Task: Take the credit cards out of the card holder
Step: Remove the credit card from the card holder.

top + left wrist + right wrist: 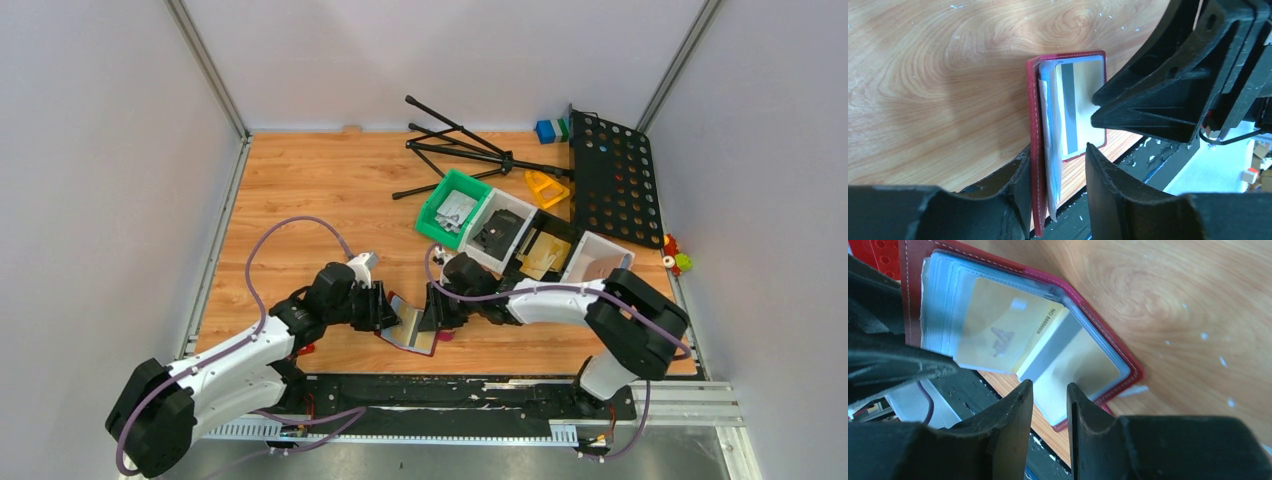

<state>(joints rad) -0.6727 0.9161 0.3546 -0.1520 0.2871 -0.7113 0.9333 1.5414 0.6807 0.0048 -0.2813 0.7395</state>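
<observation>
Dark-red leather bifold card holder (1034,125) open betw. grippers.
L gripper (1058,150) jaws spread astride its edge; R gripper (1049,386) jaws narrow at clear sleeve (1083,360), grip unclear.

Left gripper (1057,149) jaws apart, right gripper (1049,385) narrowly parted

Bright, even light; glare whitens the card holder (1073,355) above the right pincer (1049,387), whose near fingers (998,430) blur.
</observation>
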